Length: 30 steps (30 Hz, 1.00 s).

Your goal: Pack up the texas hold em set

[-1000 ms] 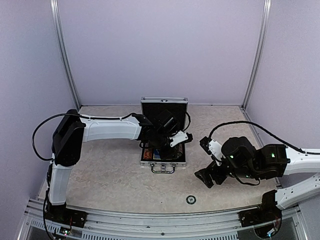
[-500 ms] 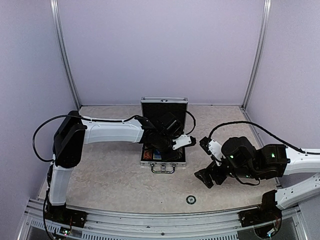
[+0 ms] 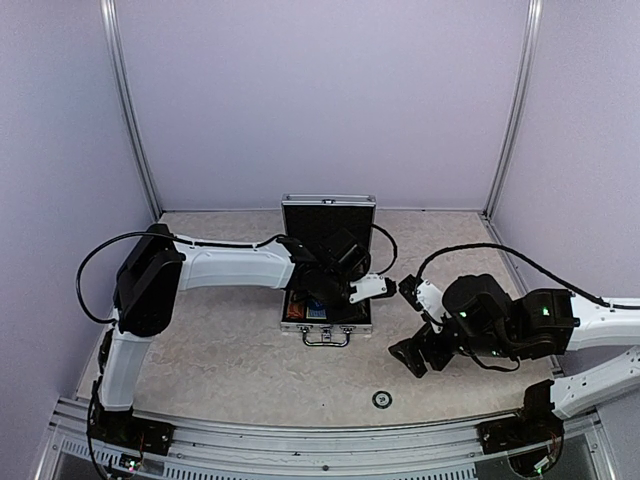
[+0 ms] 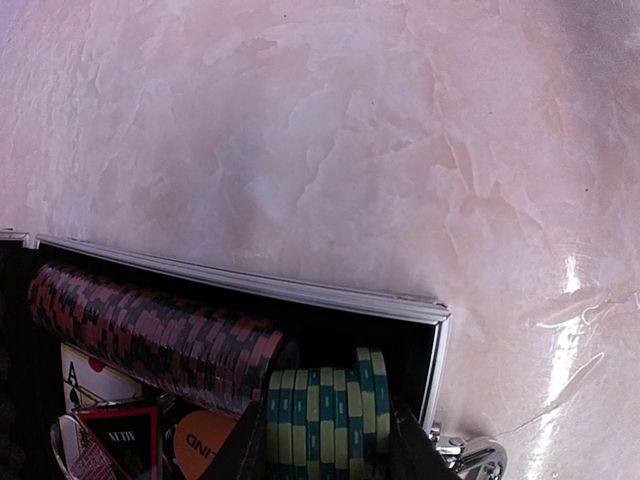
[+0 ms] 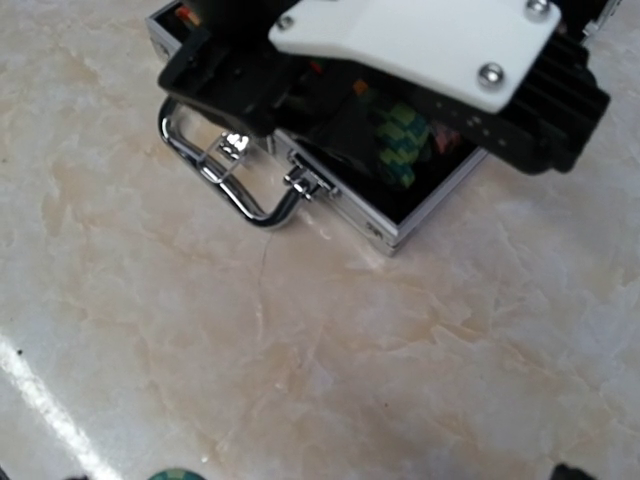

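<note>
A small silver aluminium case (image 3: 300,326) lined in black lies open in the middle of the pale marbled table (image 3: 220,350). Its lid (image 3: 328,212) stands upright at the far side, and one chrome handle (image 5: 235,190) and two latches face the arms. The left gripper (image 4: 325,440) reaches into the case's right end, clamped on one stack of green-and-yellow chips (image 4: 325,400) held on edge just inside the corner wall.

The left arm's wrist hangs over the case and hides most of its inside from above and from the right wrist view. The left wrist view shows one long stack of red-and-black chips (image 4: 150,330) lying on its side and touching the held stack. Below it are one orange round disc (image 4: 205,440), one card marked A (image 4: 85,375) and one red-and-black marker (image 4: 120,440), its shape cut off. From above, one red deck (image 3: 294,308) and one blue deck (image 3: 313,312) show at the left end.

The right gripper (image 3: 413,357) hangs over the table to the right of the case, fingers wide apart and holding nothing. One small dark round disc with a pale ring (image 3: 382,400) lies alone on the table, nearer the bases.
</note>
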{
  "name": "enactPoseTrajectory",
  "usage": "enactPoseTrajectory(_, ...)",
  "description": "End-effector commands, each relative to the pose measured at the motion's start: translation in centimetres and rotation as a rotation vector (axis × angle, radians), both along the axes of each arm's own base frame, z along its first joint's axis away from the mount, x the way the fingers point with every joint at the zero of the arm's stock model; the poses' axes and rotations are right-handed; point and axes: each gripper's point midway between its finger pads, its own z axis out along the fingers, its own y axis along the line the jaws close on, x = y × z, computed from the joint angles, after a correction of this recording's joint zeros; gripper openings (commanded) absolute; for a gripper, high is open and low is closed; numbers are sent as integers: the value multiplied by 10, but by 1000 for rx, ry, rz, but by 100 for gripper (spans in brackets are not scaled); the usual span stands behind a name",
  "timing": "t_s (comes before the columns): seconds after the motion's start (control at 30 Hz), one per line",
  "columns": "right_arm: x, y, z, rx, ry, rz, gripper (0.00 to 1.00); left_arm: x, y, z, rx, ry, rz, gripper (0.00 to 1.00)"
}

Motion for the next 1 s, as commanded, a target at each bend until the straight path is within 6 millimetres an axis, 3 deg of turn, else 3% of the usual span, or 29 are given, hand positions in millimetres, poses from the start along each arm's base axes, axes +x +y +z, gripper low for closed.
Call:
enactPoseTrajectory(0.0, 2, -1, -1, 11, -2, -6, 100, 5, -13, 6, -29, -42, -34, 0)
enactPoseTrajectory(0.17, 1, -1, -1, 11, 0, -4, 100, 7, -15, 2, -27, -50, -38, 9)
enactPoseTrajectory(0.47, 1, 0, -2, 8, 2, -3, 100, 10, -17, 7, -38, -70, -36, 44)
enactPoseTrajectory(0.77, 1, 0, -2, 7, 3, -2, 100, 16, -13, 11, -34, -86, -15, 53)
enactPoseTrajectory(0.97, -1, 3, -5, 1, 25, 6, 100, 25, -4, 39, -80, -114, 65, 76)
